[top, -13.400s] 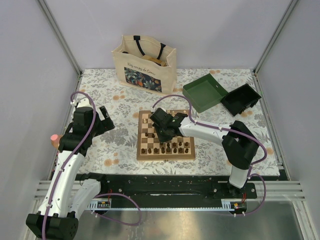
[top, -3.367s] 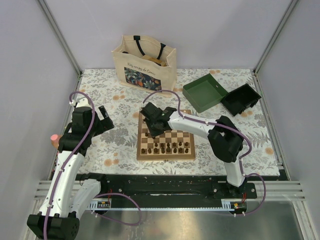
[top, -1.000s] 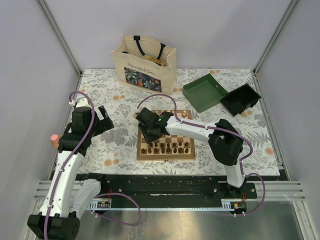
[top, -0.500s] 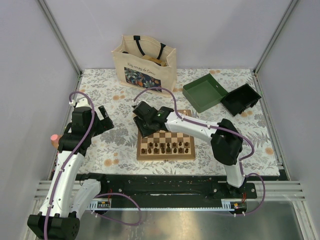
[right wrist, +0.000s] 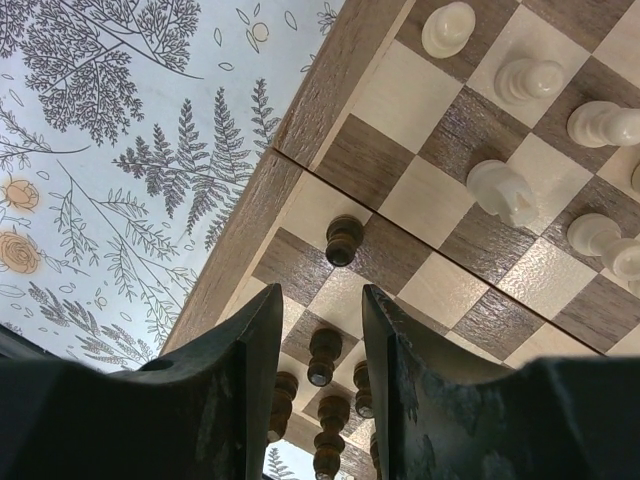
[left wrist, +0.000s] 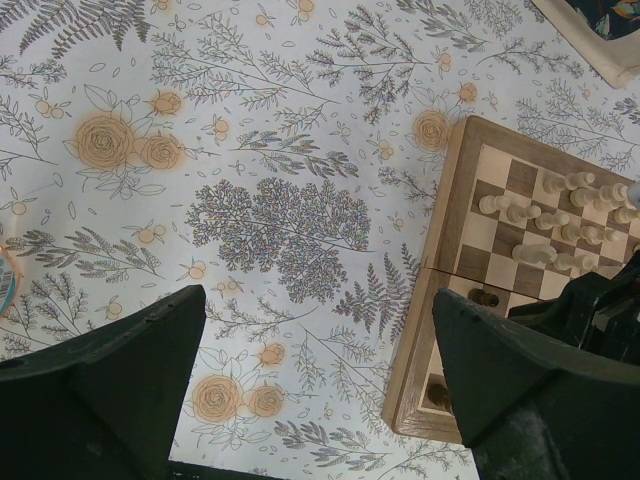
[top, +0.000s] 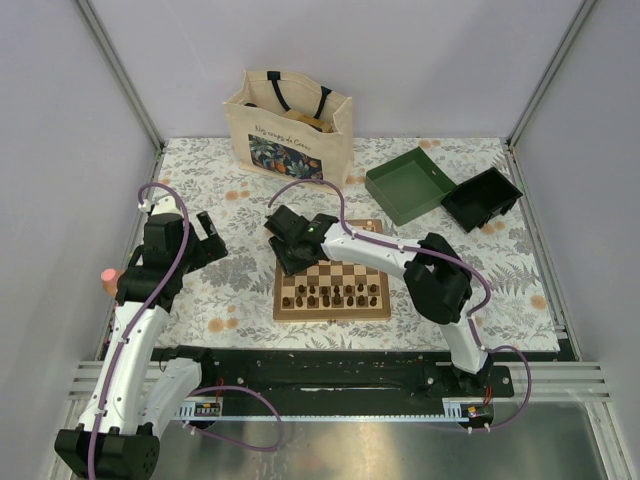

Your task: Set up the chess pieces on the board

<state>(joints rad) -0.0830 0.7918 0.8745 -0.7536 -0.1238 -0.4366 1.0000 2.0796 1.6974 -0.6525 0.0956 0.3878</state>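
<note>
Now | right claw part-open, empty | left claw wide, empty

right pincer moved left, opened wider

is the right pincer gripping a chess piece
No, the right pincer stands open and empty above small dark brown wooden chess pieces on the checkered wooden board.

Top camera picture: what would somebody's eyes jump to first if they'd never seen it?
The checkered board in the middle of the flowery tablecloth, with the right gripper hanging open over its far left corner, close to a lone dark piece. Next, the cream tote bag at the back and the green box to its right.
</note>
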